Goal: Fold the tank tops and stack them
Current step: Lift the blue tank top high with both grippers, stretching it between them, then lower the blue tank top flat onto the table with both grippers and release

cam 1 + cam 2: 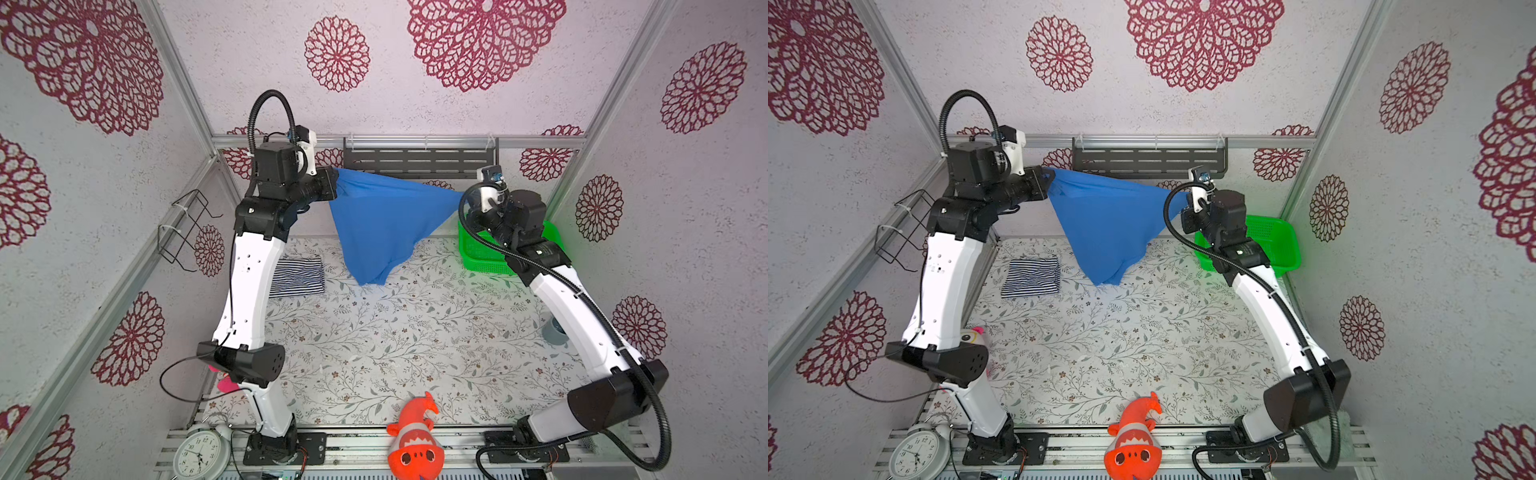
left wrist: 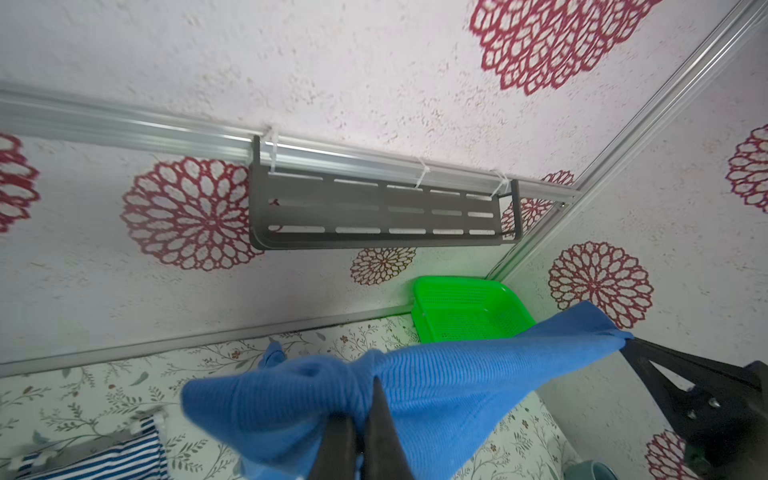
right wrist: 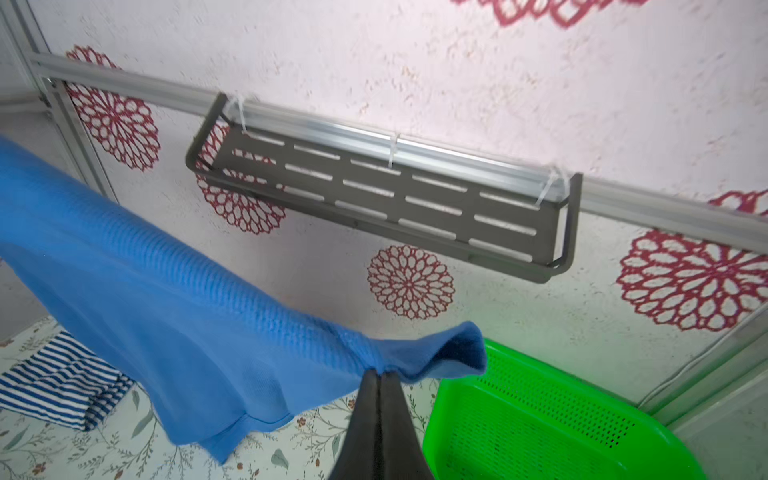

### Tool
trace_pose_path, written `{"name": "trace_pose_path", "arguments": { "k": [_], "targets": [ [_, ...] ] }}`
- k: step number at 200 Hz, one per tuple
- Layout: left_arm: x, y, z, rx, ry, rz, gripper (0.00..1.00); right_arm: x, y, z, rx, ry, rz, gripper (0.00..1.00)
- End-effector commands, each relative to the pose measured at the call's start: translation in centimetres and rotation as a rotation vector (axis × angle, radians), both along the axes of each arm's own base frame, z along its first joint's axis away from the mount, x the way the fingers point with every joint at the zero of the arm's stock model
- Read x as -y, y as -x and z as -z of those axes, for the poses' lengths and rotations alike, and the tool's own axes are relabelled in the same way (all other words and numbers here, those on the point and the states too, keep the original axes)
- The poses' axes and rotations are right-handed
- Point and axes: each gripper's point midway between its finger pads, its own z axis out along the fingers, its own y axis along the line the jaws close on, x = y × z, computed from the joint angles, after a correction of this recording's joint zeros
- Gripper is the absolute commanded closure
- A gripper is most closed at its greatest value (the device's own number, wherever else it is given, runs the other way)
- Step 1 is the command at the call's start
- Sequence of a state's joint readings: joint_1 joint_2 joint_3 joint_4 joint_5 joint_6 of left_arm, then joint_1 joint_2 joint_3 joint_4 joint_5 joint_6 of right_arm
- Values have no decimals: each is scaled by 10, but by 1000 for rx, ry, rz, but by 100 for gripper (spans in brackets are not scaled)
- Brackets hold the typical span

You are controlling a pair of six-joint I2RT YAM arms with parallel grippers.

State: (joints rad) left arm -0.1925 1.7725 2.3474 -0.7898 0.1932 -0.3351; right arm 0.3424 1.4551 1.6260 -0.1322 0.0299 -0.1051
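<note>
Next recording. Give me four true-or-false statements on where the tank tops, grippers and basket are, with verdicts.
1. The left gripper and right gripper are both shut on the blue tank top. True.
2. The striped tank top is held up in the air. False: it lies folded on the table, on its left side.
3. The green basket stands at the table's far right corner. True.
4. The blue tank top lies flat on the table. False: it hangs stretched between the grippers.
</note>
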Motion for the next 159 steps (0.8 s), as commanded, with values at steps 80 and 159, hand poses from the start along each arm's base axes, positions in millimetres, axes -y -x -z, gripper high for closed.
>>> {"name": "trace_pose_path", "arguments": {
  "k": [80, 159],
  "targets": [
    [-4, 110, -81, 299, -110, -187, 100, 19, 107, -79, 163, -38, -113, 100],
    [-16, 71, -12, 95, -149, -220, 100, 11, 57, -14, -45, 3, -60, 100]
  ]
}}
